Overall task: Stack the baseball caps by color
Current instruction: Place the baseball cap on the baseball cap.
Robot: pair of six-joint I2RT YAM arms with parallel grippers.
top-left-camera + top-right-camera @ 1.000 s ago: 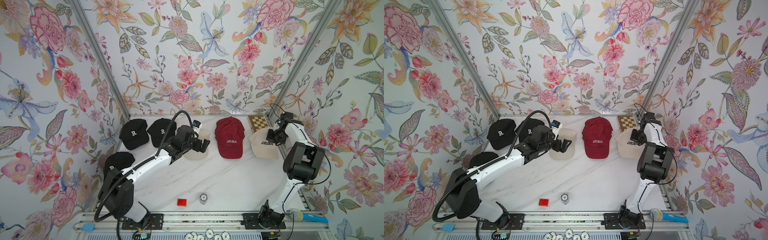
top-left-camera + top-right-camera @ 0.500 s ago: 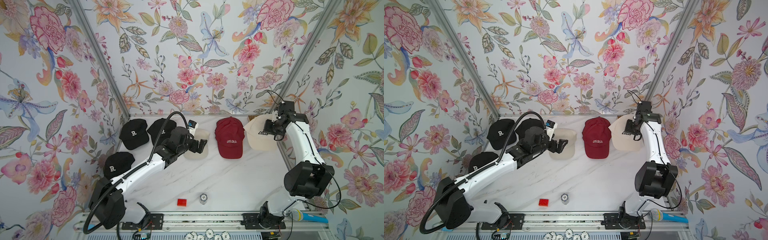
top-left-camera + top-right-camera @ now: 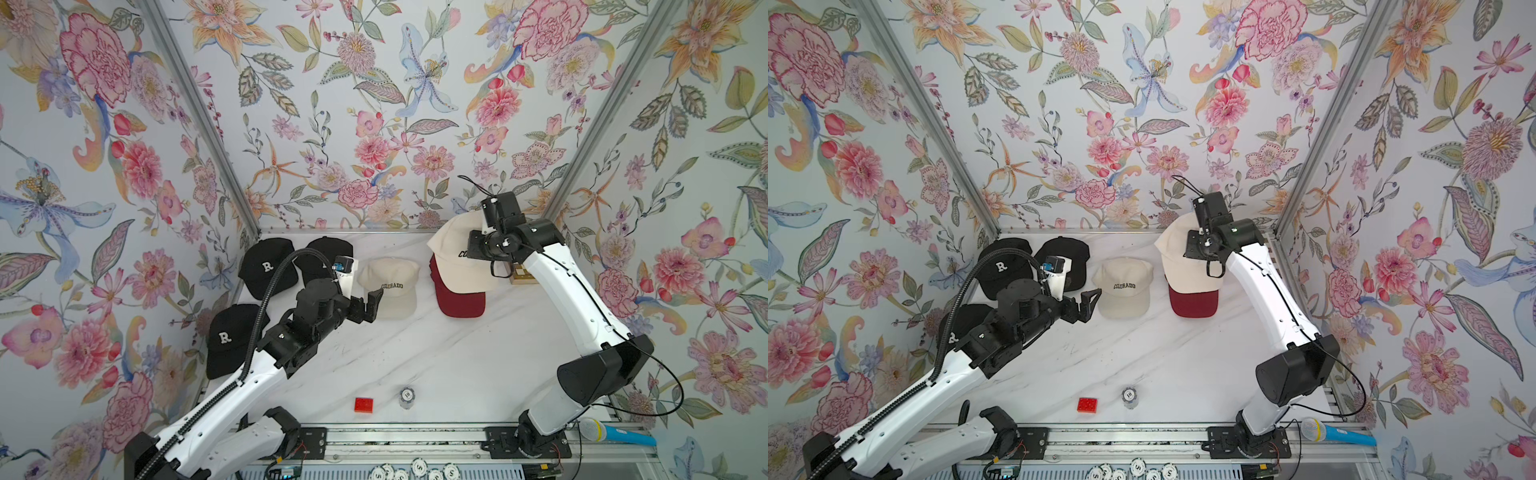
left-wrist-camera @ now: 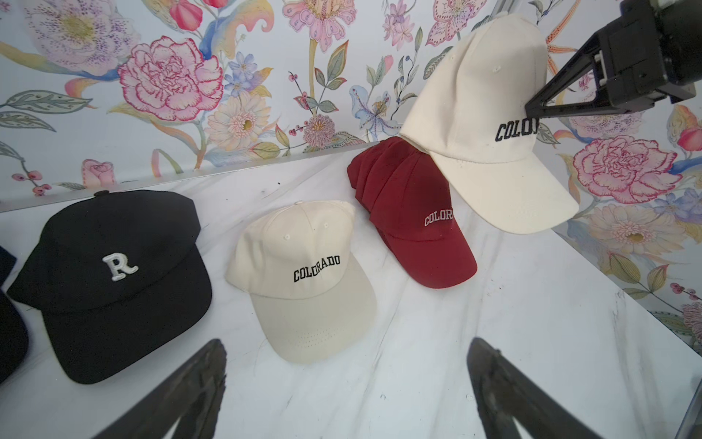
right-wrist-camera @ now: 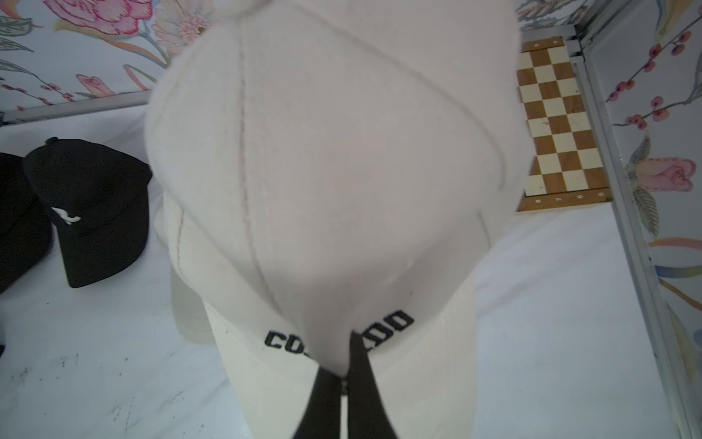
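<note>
Your right claw point(image 4: 532, 110) is clenched on a cream cap point(image 3: 453, 270), held over the red caps point(image 3: 462, 303). Your left claw point(image 3: 368, 306) hangs released near the second cream cap point(image 3: 390, 286), lying just beside the red caps.

The walls point(image 3: 374, 104) wear pale wallpaper of pink, orange and blue flowers with green leaves. The worktop point(image 3: 436, 357) is white marble with grey veins. The black caps point(image 3: 266, 268) each show a white R. One cream cap point(image 3: 390, 286) and the other cream cap point(image 3: 457, 253) carry black lettering; the dark red caps point(image 4: 410, 213) have white lettering. The chessboard point(image 5: 554, 121) is checked brown and cream. The block point(image 3: 363, 404) is bright red, the microphone point(image 3: 619, 434) blue. The arms point(image 3: 569, 299) are white with black joints.
</note>
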